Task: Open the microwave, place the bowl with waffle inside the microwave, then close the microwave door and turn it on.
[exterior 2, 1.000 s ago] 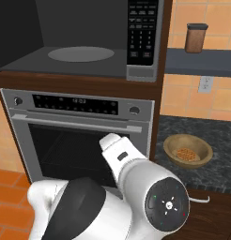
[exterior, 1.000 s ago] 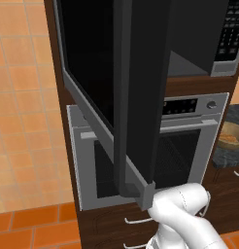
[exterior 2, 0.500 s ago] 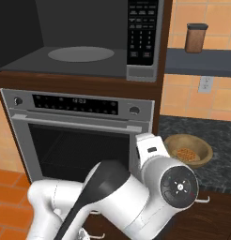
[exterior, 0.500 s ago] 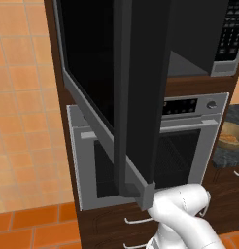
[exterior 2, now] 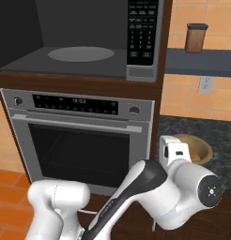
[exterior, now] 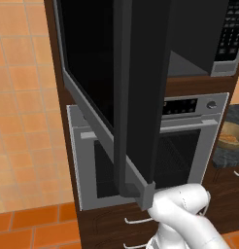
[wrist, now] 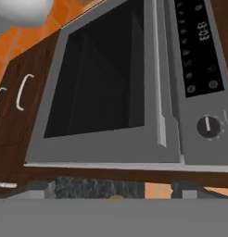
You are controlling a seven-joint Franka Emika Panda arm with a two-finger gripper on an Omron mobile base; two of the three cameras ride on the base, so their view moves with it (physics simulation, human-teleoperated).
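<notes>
Glossy black glass microwave door (exterior: pixel 136 92), brushed steel oven (exterior 2: pixel 80 136), dark wood cabinetry (exterior: pixel 189 85), speckled stone counter (exterior 2: pixel 220 136), matte tan bowl (exterior 2: pixel 202 149)

Bowl (exterior 2: pixel 202 151) half hidden behind the white arm in right base view, cut by the right edge in left base view; waffle (exterior 2: pixel 197 155) barely visible. Microwave door (exterior: pixel 136 92) cut off at the top. Keypad (exterior 2: pixel 142 33) labels too small to read
</notes>
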